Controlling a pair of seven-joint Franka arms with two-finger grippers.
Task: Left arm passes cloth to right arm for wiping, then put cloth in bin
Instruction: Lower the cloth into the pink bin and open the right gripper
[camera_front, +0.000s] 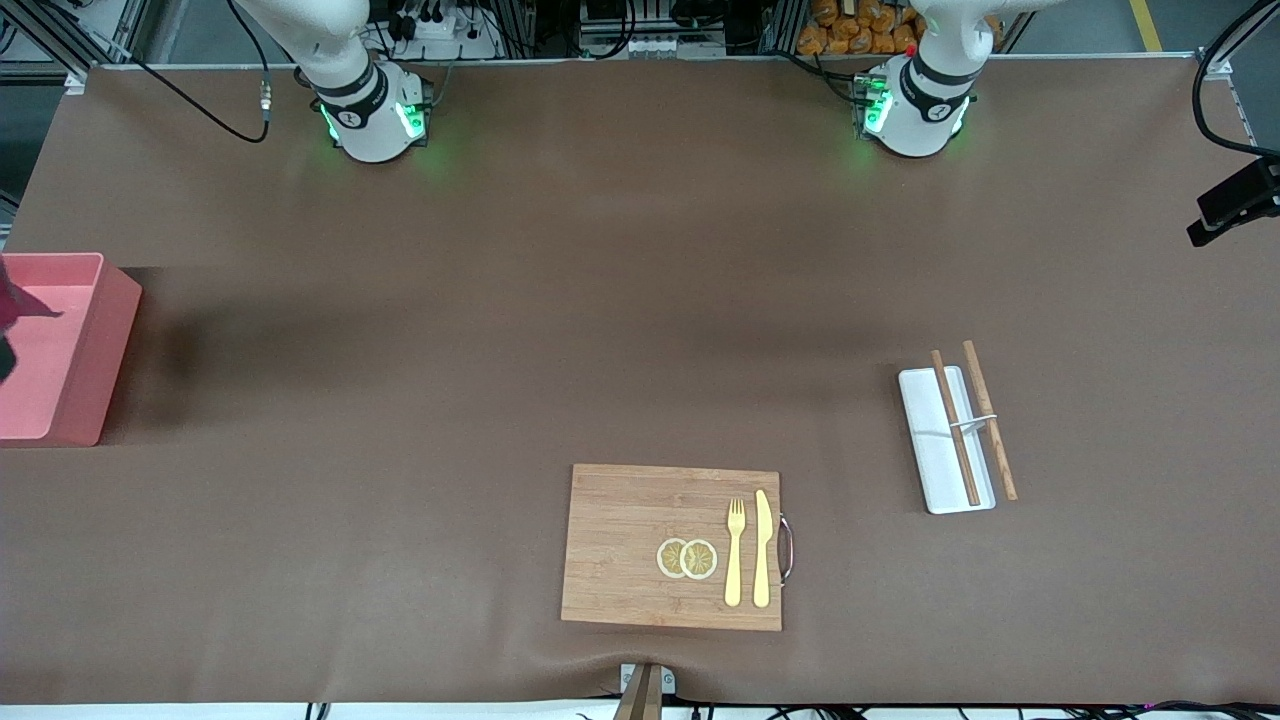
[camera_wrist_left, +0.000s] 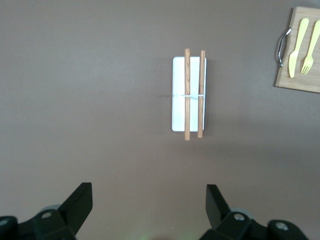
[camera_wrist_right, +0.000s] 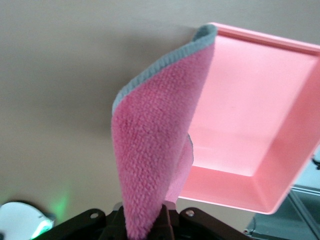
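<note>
In the right wrist view my right gripper (camera_wrist_right: 145, 225) is shut on the pink fuzzy cloth (camera_wrist_right: 155, 135), which hangs folded from its jaws. The cloth hangs over the opening of the pink bin (camera_wrist_right: 250, 100). In the front view the bin (camera_front: 95, 350) stands at the right arm's end of the table, and only a dark corner of the cloth (camera_front: 12, 300) shows over it at the picture's edge. My left gripper (camera_wrist_left: 148, 195) is open and holds nothing, high over the table near the white tray (camera_wrist_left: 178, 90).
A white tray (camera_front: 925, 440) with two wooden chopsticks (camera_front: 990, 420) lies toward the left arm's end. A wooden cutting board (camera_front: 620, 550) with two lemon slices (camera_front: 687, 558), a yellow fork (camera_front: 735, 550) and a yellow knife (camera_front: 763, 545) lies near the front camera's edge.
</note>
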